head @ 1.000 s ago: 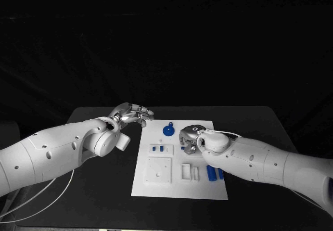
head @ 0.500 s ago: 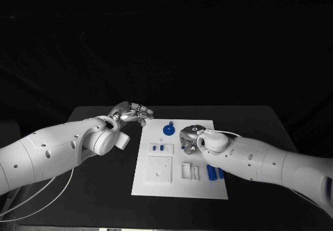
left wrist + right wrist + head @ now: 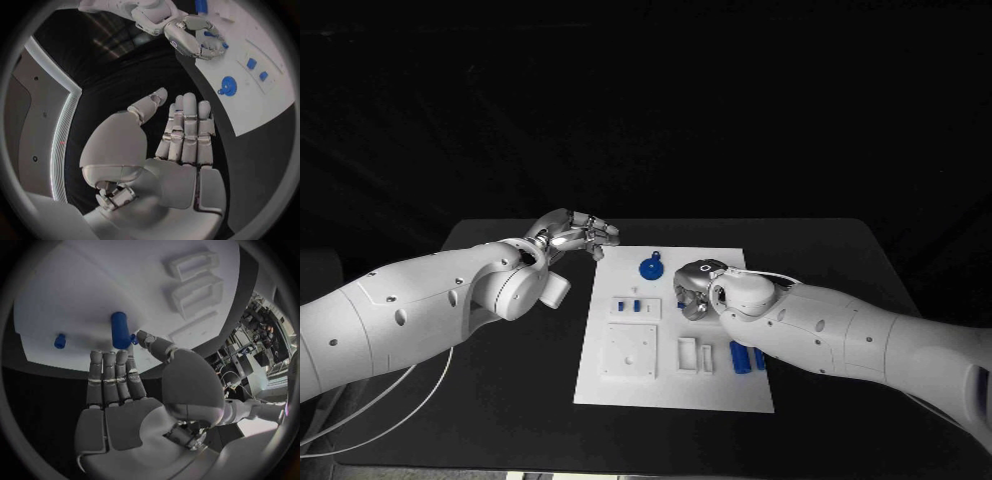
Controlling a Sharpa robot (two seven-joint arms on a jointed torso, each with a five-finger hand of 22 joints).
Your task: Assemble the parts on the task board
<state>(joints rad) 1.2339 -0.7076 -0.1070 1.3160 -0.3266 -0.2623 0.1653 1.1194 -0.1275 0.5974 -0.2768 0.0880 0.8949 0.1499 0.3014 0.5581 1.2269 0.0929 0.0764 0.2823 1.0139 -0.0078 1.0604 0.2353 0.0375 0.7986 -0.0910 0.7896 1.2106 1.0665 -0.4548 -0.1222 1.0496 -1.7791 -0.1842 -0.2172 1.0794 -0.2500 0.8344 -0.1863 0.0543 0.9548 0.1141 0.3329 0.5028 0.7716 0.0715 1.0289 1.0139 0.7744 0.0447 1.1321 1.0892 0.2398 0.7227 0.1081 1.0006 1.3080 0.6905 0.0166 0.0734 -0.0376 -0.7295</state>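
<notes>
The white task board [image 3: 675,385] lies mid-table. My right hand [image 3: 698,286] hangs over its middle, fingers curled down. Its thumb and fingertips [image 3: 115,357] are beside a blue peg [image 3: 120,329] at the board's surface. A smaller blue piece [image 3: 59,340] sits close by. A round blue part [image 3: 651,268] lies at the board's far end, with two small blue pieces [image 3: 635,306] nearer. Two blue cylinders [image 3: 740,357] lie by my right forearm. My left hand [image 3: 574,236] hovers off the board's far left corner, fingers straight and holding nothing [image 3: 181,135].
White rectangular frames [image 3: 689,355] and a square white block [image 3: 629,352] stand on the board's near half. Black table [image 3: 516,400] surrounds the board on all sides. My right forearm [image 3: 848,335] crosses the board's right edge.
My left hand has drifted slightly away from me. My right hand has stayed over the same spot on the board.
</notes>
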